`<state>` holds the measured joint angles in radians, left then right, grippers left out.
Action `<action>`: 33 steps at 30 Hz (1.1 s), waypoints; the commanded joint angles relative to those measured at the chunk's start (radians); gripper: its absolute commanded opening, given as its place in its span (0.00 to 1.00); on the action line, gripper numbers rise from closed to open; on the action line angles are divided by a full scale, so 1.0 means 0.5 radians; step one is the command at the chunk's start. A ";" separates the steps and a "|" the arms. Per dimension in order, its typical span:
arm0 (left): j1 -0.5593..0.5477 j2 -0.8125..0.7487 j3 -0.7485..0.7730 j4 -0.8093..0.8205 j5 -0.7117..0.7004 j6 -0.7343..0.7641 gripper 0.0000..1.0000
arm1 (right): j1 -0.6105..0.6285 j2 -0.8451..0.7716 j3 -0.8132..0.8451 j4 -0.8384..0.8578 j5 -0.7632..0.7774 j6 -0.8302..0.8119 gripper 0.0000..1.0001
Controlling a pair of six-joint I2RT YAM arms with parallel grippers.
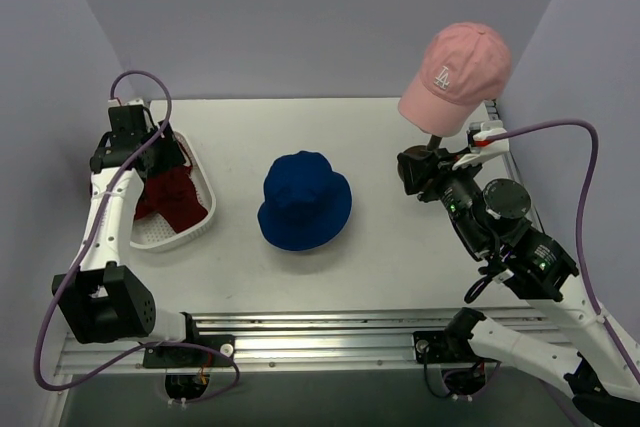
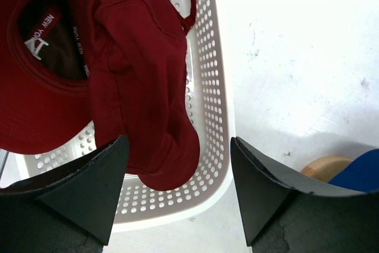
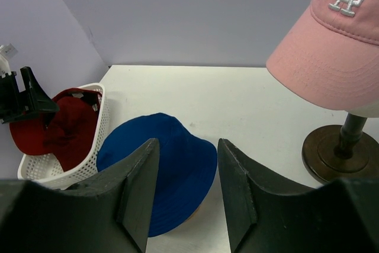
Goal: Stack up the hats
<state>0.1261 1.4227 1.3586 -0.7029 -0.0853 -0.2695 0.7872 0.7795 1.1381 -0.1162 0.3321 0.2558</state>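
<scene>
I'm hovering the left gripper point(image 2: 177, 146), fingers wide and empty, over the white basket point(image 2: 214, 87). Its mesh wall is crowding the limp dark red bucket hat point(image 2: 142, 75) and red cap point(image 2: 35, 99) under them. I'm judging these light and floppy, best pinched at a brim fold. The right gripper point(image 3: 188, 146), narrower and empty, is facing the blue bucket hat point(image 3: 177, 176) just ahead. The pink cap point(image 3: 337, 45) is perching right of its fingers, with bare table between.

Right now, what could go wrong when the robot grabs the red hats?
1. The red cap and bucket hat overlap in the basket, so the open left gripper might pinch both, or catch the basket's wall and drag it.
2. The right gripper is near the stand under the pink cap; a swing could topple it.
</scene>
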 commanded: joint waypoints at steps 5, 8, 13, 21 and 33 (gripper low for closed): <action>-0.025 0.063 0.013 -0.076 -0.023 0.073 0.78 | 0.012 -0.053 -0.009 0.107 -0.011 -0.036 0.40; -0.025 0.097 -0.036 -0.055 -0.041 0.073 0.78 | 0.012 -0.053 -0.009 0.107 -0.014 -0.033 0.40; -0.025 0.137 -0.063 -0.024 -0.044 0.067 0.63 | 0.012 -0.053 -0.009 0.107 -0.014 -0.036 0.40; -0.028 -0.053 0.083 -0.082 -0.038 0.039 0.02 | 0.012 -0.044 -0.009 0.110 -0.029 -0.039 0.41; -0.102 -0.382 0.495 -0.297 0.332 -0.010 0.02 | 0.012 0.018 0.015 0.119 -0.118 -0.057 0.41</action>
<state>0.0952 1.2953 1.5196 -0.8349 -0.0437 -0.2600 0.7872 0.7662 1.1362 -0.1150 0.2970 0.2512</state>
